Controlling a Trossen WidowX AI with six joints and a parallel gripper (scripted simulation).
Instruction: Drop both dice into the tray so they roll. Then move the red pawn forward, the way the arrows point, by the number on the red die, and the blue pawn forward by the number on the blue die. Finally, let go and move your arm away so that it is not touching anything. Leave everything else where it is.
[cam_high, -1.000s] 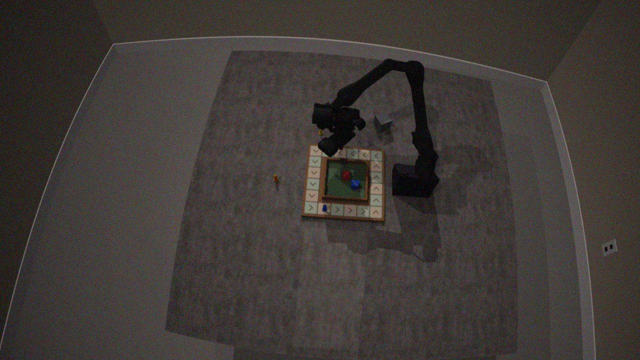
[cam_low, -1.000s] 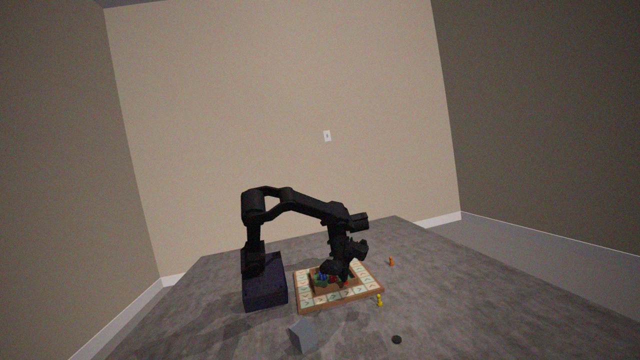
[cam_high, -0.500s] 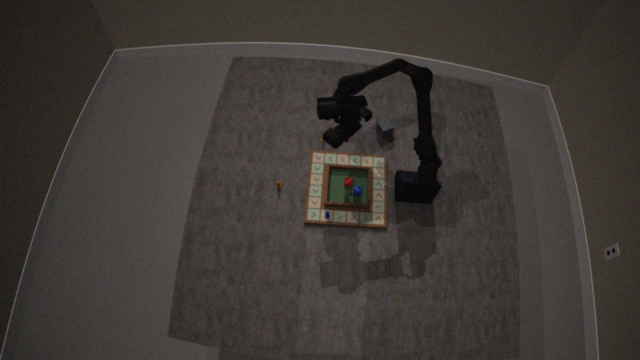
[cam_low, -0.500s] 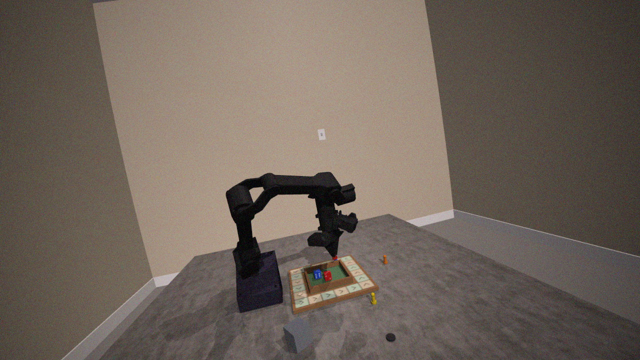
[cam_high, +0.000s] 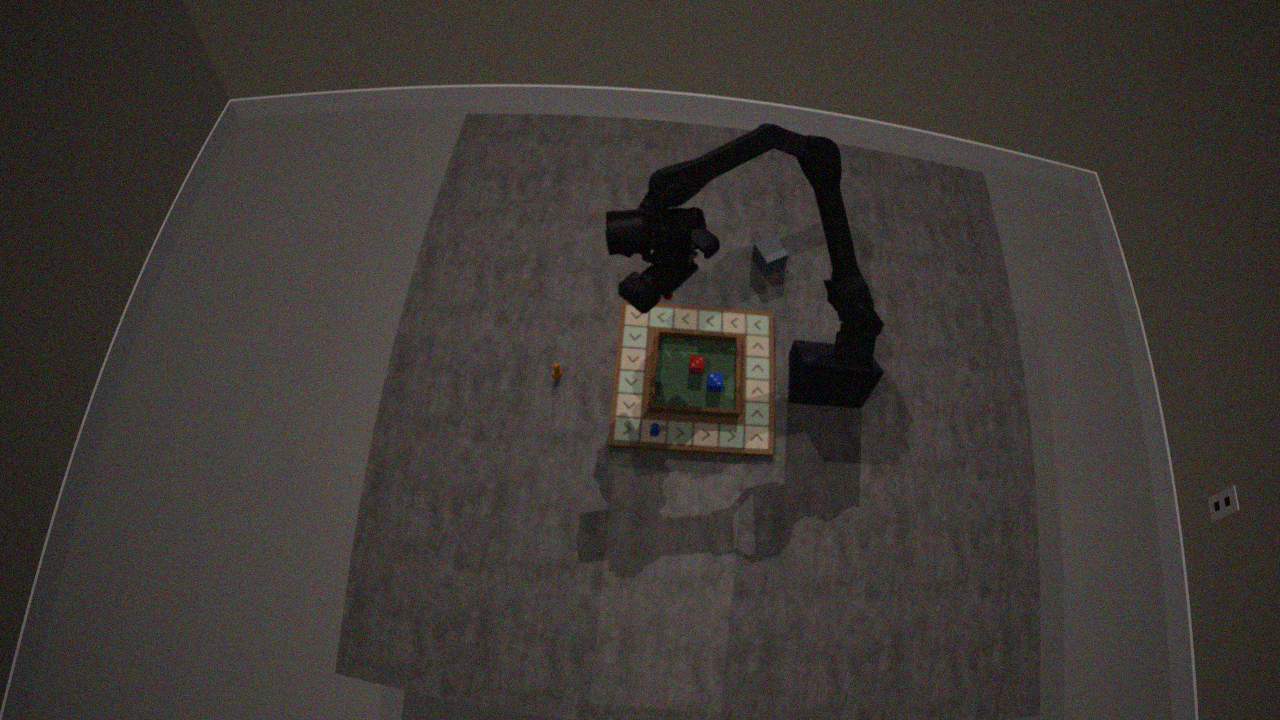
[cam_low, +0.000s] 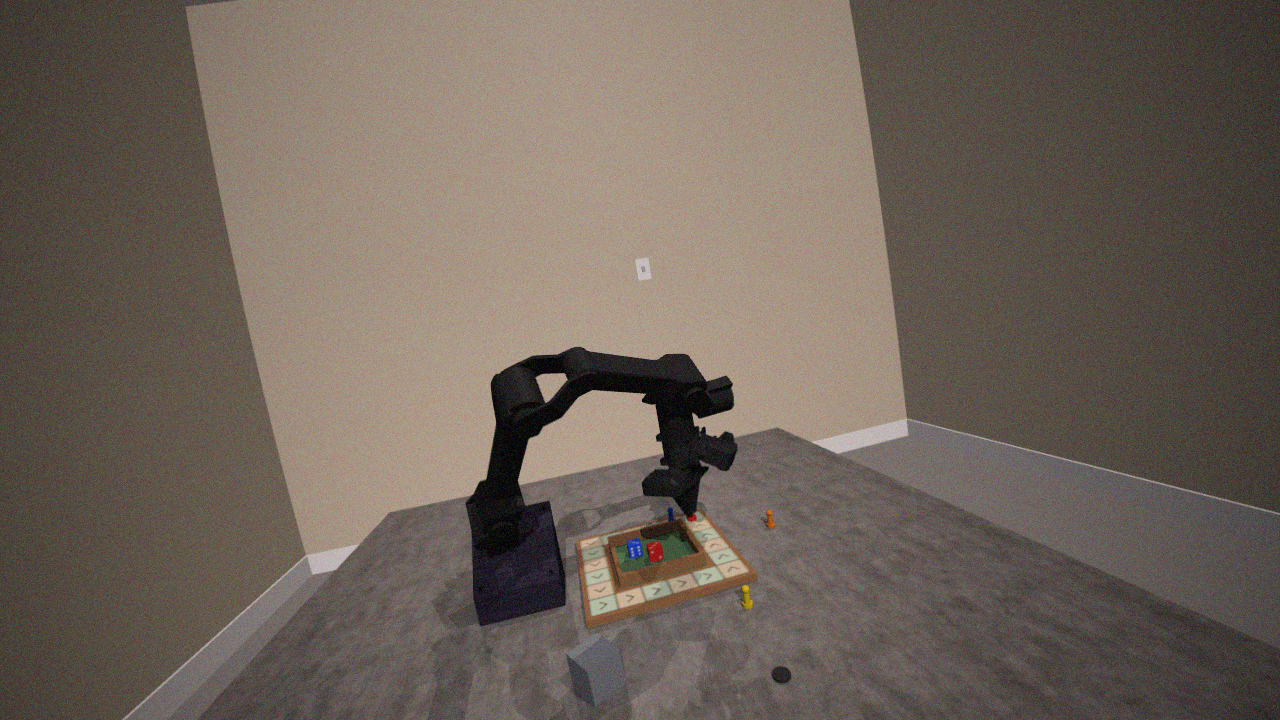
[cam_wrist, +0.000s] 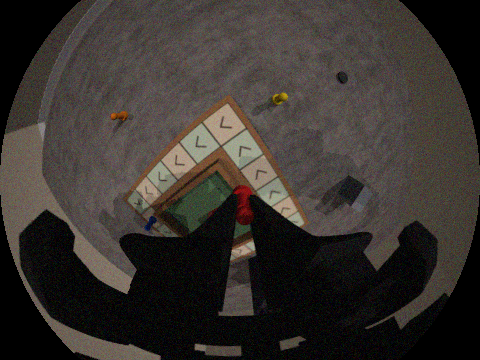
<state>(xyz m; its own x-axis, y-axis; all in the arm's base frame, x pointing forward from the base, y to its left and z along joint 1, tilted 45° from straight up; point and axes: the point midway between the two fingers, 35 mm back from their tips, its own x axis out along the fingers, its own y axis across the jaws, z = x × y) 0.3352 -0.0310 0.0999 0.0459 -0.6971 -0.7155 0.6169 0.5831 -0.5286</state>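
Observation:
My gripper (cam_high: 668, 291) (cam_low: 690, 513) (cam_wrist: 243, 199) is shut on the red pawn (cam_high: 669, 297) (cam_low: 691, 518) (cam_wrist: 243, 216) and holds it above the board (cam_high: 757, 368) (cam_low: 682, 582) (cam_wrist: 225, 131). The red die (cam_high: 696, 363) (cam_low: 655, 551) and blue die (cam_high: 715, 381) (cam_low: 634, 548) lie apart inside the tray (cam_high: 693, 414) (cam_low: 657, 573). In the wrist view the fingers hide most of the dice. The blue pawn (cam_high: 654, 429) (cam_low: 670, 514) (cam_wrist: 150, 223) stands on the second square from the left in the top view's bottom row.
An orange pawn (cam_high: 556, 370) (cam_low: 769, 520) (cam_wrist: 120, 116) and a yellow pawn (cam_low: 746, 598) (cam_wrist: 280, 99) stand off the board. A dark disc (cam_low: 781, 674) (cam_wrist: 342, 77) and a grey block (cam_high: 770, 251) (cam_low: 597, 671) (cam_wrist: 351, 190) lie farther out. The tray has raised walls.

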